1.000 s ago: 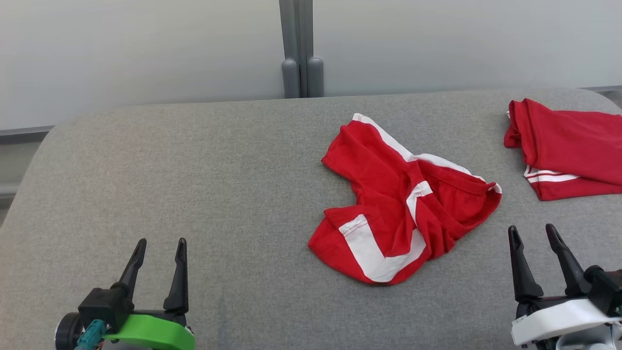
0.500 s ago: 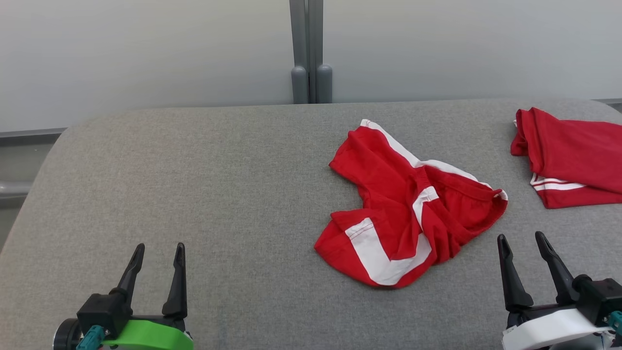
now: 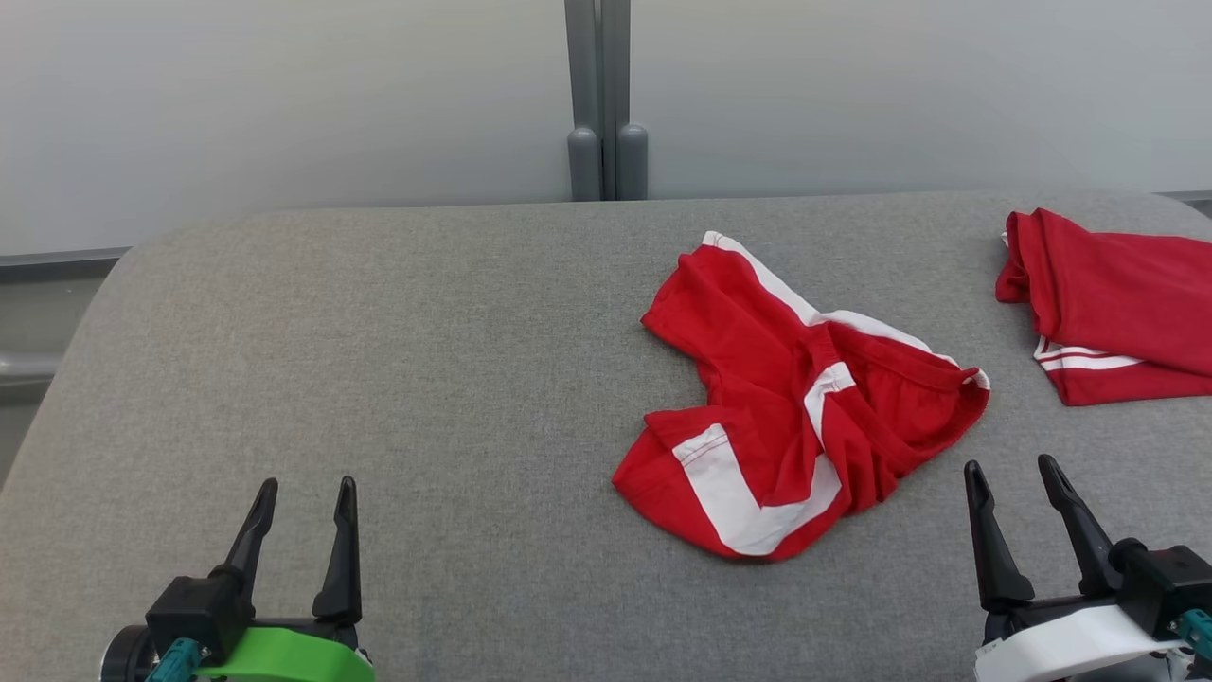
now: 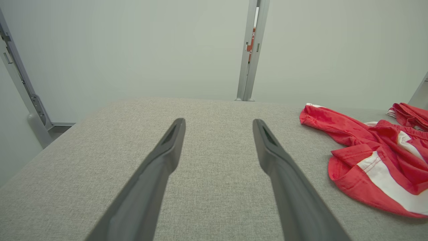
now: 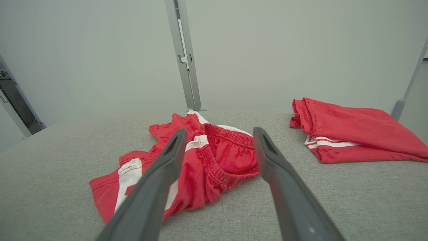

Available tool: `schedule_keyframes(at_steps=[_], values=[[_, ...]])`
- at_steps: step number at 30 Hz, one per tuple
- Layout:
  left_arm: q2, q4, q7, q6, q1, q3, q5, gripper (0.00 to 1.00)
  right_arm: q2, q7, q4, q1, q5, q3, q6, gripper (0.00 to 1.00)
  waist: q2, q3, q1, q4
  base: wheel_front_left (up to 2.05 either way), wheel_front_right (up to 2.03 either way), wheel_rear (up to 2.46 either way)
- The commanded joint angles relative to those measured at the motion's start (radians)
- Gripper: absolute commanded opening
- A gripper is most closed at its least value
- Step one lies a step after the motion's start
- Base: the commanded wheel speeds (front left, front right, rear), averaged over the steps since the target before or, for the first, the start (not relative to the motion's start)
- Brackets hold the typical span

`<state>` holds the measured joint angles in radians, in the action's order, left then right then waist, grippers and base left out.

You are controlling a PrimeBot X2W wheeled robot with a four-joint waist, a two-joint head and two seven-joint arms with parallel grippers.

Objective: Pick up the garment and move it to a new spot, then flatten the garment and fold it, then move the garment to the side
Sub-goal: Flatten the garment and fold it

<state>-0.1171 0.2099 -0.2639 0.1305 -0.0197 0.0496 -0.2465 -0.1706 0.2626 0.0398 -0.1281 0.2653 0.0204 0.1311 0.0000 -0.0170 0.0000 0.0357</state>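
Observation:
A crumpled red garment with white stripes lies right of the middle of the grey padded table; the same garment appears in both wrist views. My left gripper stands open near the front left, far from the cloth, with nothing between its fingers. My right gripper stands open at the front right, just short of the garment's near right edge. Its fingers frame the elastic waistband from a distance without touching it.
A second red garment with white stripes lies folded at the table's far right edge. A grey post stands behind the table against a pale wall. Bare grey table surface stretches across the left half.
The head camera shifted early in the second, moving the whole picture slightly down and right. Both grippers sit a little lower in view. The garment lies as before.

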Motion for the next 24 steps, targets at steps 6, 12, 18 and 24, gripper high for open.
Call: schedule_keyframes(at_steps=[6,12,18,24], values=[[-0.002,-0.002,0.0,0.001,-0.009,-0.001,0.003,1.0,0.001,0.003,0.008,-0.008,-0.005,0.002,-0.001,1.0,0.0,0.002,0.0,0.001,0.0,0.0,0.0],[-0.005,0.002,0.0,0.001,-0.002,0.005,0.0,1.0,0.001,0.003,0.016,-0.002,-0.003,0.002,-0.001,1.0,0.0,0.005,0.0,0.003,0.0,0.0,0.0],[-0.017,0.008,0.0,0.001,0.047,0.067,0.003,1.0,-0.02,0.003,0.06,0.038,-0.007,0.01,-0.001,1.0,0.0,0.018,0.0,0.0,0.0,0.0,0.0],[-0.051,0.029,0.0,0.001,0.162,0.206,-0.011,1.0,-0.062,-0.012,0.145,0.164,-0.006,0.056,-0.001,1.0,0.0,0.068,0.0,-0.011,0.0,0.0,0.0]])
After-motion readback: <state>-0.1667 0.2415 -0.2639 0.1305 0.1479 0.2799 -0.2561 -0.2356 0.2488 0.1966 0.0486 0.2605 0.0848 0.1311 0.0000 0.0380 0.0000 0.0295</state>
